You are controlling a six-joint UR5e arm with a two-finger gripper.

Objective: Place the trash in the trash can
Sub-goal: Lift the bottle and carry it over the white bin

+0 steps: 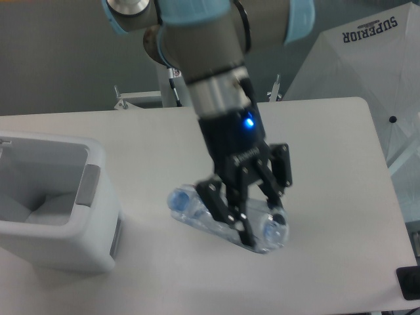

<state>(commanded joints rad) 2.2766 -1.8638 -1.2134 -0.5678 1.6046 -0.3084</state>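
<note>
A small clear plastic bottle (197,209) with a blue cap at its left end hangs lying sideways above the white table (328,164). My gripper (246,222) points slantwise and is shut on the bottle near its right, bottom end. It appears large and close to the camera. The trash can (65,246), a boxy white bin with a thick rim and a grey handle panel (88,186), stands at the table's left edge with its mouth open upward. The bottle is well to the right of the bin, at about rim height in the picture.
The arm's base column (177,72) rises at the back of the table. A white fabric panel lettered SUPERIOR (367,59) stands off the right side. A dark object (408,282) lies at the lower right corner, past the table's edge.
</note>
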